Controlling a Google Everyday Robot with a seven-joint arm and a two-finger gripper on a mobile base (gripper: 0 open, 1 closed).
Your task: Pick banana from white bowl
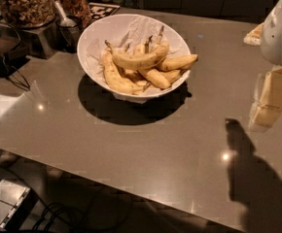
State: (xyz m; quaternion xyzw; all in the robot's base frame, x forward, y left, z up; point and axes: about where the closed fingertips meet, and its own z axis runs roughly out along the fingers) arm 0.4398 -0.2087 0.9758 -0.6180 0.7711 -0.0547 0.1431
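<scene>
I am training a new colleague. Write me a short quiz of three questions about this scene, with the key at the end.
1. True or false: the tool is touching the banana.
2. What lines the white bowl? A) crumpled white paper B) a green cloth C) metal foil
3. Fill in the missing word: the tool is at the ___ edge of the view, over the table and well apart from the bowl.

Key: 1 false; 2 A; 3 right.
</scene>
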